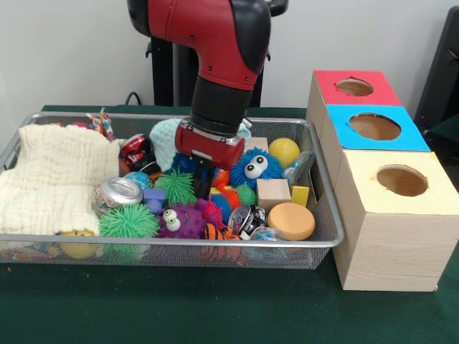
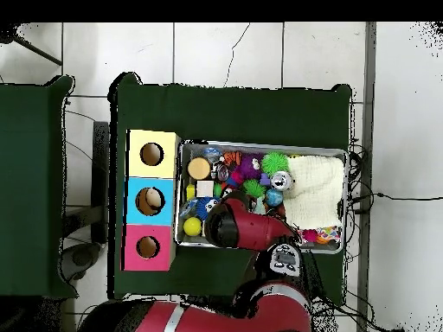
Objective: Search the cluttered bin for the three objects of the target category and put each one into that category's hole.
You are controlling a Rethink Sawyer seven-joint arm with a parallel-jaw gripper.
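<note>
My gripper (image 1: pixel 204 183) reaches down into the middle of the wire bin (image 1: pixel 326 242), among the spiky toys. Its tip is sunk between a green spiky ball (image 1: pixel 176 186) and a blue fuzzy ball with eyes (image 1: pixel 254 167), so its state does not show. A purple spiky ball with eyes (image 1: pixel 179 221) and a larger green spiky ball (image 1: pixel 128 222) lie nearer the front rim. In the overhead view the red arm (image 2: pixel 238 226) covers the gripper. Beside the bin stands the wooden box with a red hole (image 1: pixel 354 87), a blue hole (image 1: pixel 374 126) and a yellow hole (image 1: pixel 401 180).
A cream cloth (image 1: pixel 57 175) fills the bin's left end. Crushed cans (image 1: pixel 118 192), a wooden cube (image 1: pixel 272 193), a yellow block (image 1: pixel 300 195), a tan disc (image 1: pixel 290 220) and a yellow ball (image 1: pixel 284 151) crowd the rest. Green cloth (image 1: pixel 215 308) covers the table.
</note>
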